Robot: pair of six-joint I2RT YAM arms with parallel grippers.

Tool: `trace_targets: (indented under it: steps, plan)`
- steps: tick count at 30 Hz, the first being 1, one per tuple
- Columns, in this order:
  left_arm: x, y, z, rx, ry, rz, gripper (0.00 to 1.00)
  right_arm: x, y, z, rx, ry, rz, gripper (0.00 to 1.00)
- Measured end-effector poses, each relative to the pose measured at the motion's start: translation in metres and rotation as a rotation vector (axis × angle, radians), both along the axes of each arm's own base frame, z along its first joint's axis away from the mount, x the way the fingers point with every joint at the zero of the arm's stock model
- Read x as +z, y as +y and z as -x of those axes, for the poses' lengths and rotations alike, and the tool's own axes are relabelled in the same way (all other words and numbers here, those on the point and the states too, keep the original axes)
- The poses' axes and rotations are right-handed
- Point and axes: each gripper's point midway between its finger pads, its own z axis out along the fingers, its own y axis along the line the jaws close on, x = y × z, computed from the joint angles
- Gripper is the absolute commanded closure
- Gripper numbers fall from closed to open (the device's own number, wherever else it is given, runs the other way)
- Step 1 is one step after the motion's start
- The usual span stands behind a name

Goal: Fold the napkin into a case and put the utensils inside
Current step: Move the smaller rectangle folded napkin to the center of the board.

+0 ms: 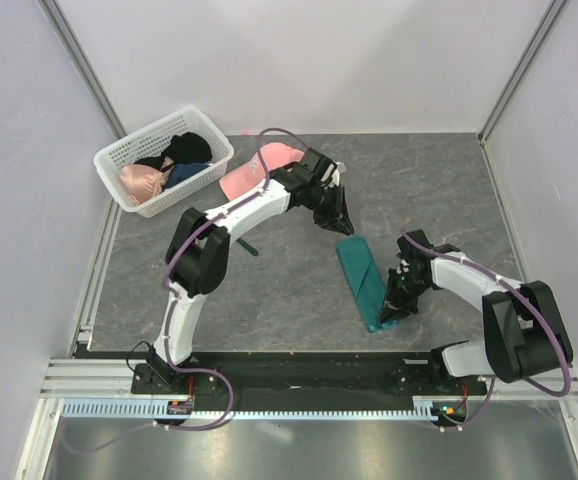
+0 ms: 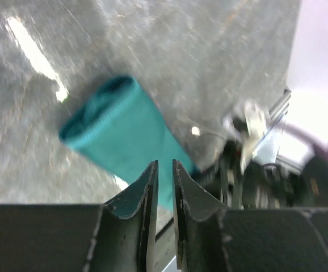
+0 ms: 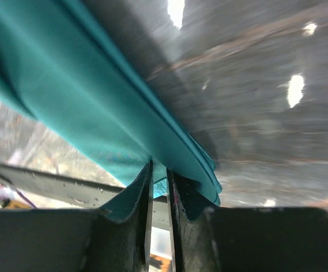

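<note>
Right gripper (image 3: 159,168) sits narrow-jawed at the folded case (image 1: 362,280), lower end, hold unconfirmed; left gripper (image 2: 164,167) narrow, empty; fork (image 1: 247,246) awaits insertion.

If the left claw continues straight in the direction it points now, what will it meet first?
Probably the folded teal napkin. In the left wrist view it lies directly ahead of the left claw. Depth is unclear, so it might reach the table beside it.

I note the napkin (image 1: 361,277) folded into a narrow, layered teal strip, lying diagonally right of the table's centre. The far end lies flat, showing a rounded fold. The near end sits between the right gripper's (image 3: 159,168) fingertips.
</note>
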Motion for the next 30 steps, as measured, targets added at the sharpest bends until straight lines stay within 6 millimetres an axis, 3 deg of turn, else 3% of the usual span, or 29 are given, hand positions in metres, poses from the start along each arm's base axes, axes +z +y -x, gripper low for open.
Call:
trace_targets:
  steps: [7,11,14,19,24,27,30]
  plan:
    - [0.054,0.037,0.042,-0.011,-0.054,0.021,0.77,-0.001,-0.033,-0.024,-0.047,0.091,0.174,0.76]
    - [0.062,0.060,0.069,-0.013,-0.048,0.012,0.77,0.002,-0.052,-0.071,-0.003,0.033,0.291,0.77]
    - [0.059,0.073,0.084,-0.014,-0.036,-0.001,0.77,0.004,-0.049,-0.095,-0.009,-0.032,0.279,0.78]
    - [0.049,0.087,0.100,-0.010,-0.013,-0.027,0.77,0.001,-0.024,-0.077,-0.061,-0.034,0.158,0.78]
    - [0.051,0.094,0.106,-0.007,-0.017,-0.024,0.77,0.002,0.019,-0.046,-0.092,-0.025,0.043,0.78]
    - [0.049,0.099,0.109,-0.002,-0.011,-0.028,0.77,0.005,0.050,-0.024,-0.110,-0.010,-0.017,0.70]
    - [0.044,0.105,0.110,0.010,0.001,-0.037,0.76,0.010,0.073,-0.017,-0.201,-0.009,-0.084,0.61]
